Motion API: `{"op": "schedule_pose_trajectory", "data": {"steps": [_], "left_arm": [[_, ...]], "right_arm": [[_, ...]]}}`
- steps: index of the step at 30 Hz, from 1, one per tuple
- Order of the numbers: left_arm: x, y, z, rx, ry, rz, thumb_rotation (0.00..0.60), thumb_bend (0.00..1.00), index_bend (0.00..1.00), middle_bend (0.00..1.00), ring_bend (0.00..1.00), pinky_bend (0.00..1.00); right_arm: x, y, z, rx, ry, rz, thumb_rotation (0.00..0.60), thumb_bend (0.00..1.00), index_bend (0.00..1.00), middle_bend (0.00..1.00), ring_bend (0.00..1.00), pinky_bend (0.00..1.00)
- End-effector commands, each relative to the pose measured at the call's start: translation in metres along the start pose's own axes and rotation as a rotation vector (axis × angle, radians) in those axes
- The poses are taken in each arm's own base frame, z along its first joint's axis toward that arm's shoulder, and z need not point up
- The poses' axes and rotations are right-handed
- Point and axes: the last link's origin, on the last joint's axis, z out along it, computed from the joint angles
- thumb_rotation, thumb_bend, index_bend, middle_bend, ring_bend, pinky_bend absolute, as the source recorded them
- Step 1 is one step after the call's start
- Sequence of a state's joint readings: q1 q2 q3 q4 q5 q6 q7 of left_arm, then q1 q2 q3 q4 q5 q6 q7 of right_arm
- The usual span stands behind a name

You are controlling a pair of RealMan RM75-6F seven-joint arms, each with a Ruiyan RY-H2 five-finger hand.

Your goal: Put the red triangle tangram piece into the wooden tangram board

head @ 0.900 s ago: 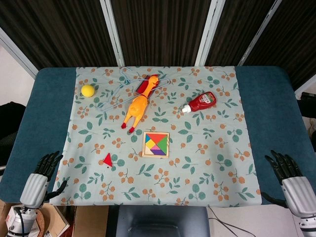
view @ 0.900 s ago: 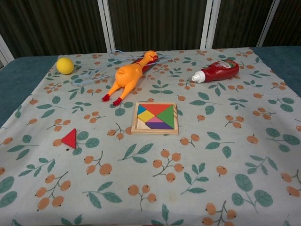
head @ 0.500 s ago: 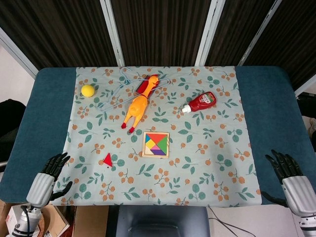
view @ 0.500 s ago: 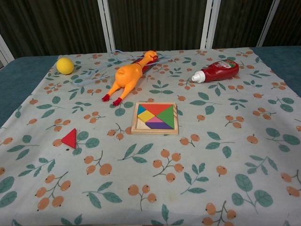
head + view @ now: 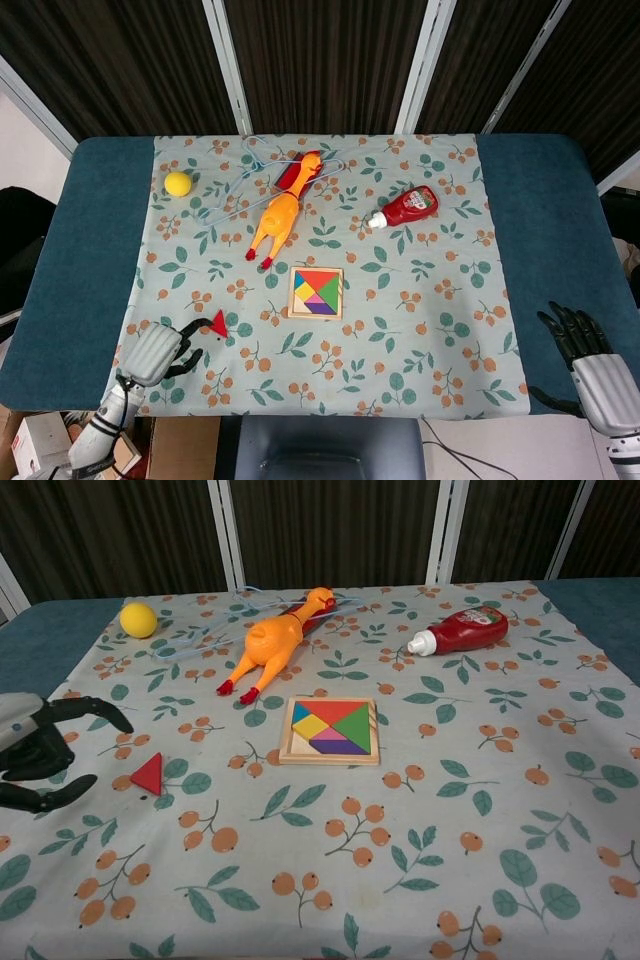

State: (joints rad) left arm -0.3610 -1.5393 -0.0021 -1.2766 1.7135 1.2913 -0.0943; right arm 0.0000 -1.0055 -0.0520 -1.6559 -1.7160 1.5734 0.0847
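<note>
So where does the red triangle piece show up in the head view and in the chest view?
Head view: red triangle lower left, just right of the left robot hand.
Chest view: red triangle left of centre, beside the same robot hand.
Shared landmark: wooden tangram board, to the triangle's right.

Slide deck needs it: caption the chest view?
Open left robot hand beside the red triangle, apart from the wooden tangram board.

**Open cloth lying between triangle and board**

Bare patterned tablecloth (image 5: 420,880) is stretching from the red triangle (image 5: 148,775) to the wooden tangram board (image 5: 330,731). The rubber chicken (image 5: 270,643) is lying just behind the board; the ketchup bottle (image 5: 460,632) and yellow ball (image 5: 138,620) are sitting well apart.
</note>
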Motion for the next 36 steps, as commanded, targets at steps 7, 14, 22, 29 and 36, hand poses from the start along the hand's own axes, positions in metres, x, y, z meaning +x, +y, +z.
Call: {"op": "schedule_pose_trajectory", "data": {"steps": [7, 14, 22, 29, 36], "left_arm": [[-0.014, 0.011, 0.038, -0.03, -0.071, 0.124, 0.6, 0.4, 0.28, 1.0, 1.0, 1.0], [-0.024, 0.01, 0.047, -0.023, -0.1, 0.194, 0.6, 0.4, 0.27, 1.0, 1.0, 1.0], [-0.032, 0.004, 0.047, -0.017, -0.117, 0.249, 0.6, 0.4, 0.31, 1.0, 1.0, 1.0], [-0.035, -0.001, 0.047, -0.018, -0.118, 0.294, 0.6, 0.4, 0.34, 1.0, 1.0, 1.0], [-0.038, -0.004, 0.048, -0.01, -0.124, 0.29, 0.6, 0.4, 0.37, 1.0, 1.0, 1.0]], "right_arm": [[0.0, 0.0, 0.0, 0.006, 0.0, 0.004, 0.6, 0.2, 0.0, 0.0, 0.0, 0.0], [0.002, 0.0, -0.001, 0.006, 0.004, 0.01, 0.6, 0.2, 0.0, 0.0, 0.0, 0.0], [0.002, 0.0, -0.001, 0.008, 0.005, 0.011, 0.6, 0.2, 0.0, 0.0, 0.0, 0.0], [0.002, 0.0, -0.001, 0.007, 0.006, 0.01, 0.6, 0.2, 0.0, 0.0, 0.0, 0.0], [0.002, 0.0, -0.001, 0.005, 0.006, 0.01, 0.6, 0.2, 0.0, 0.0, 0.0, 0.0]]}}
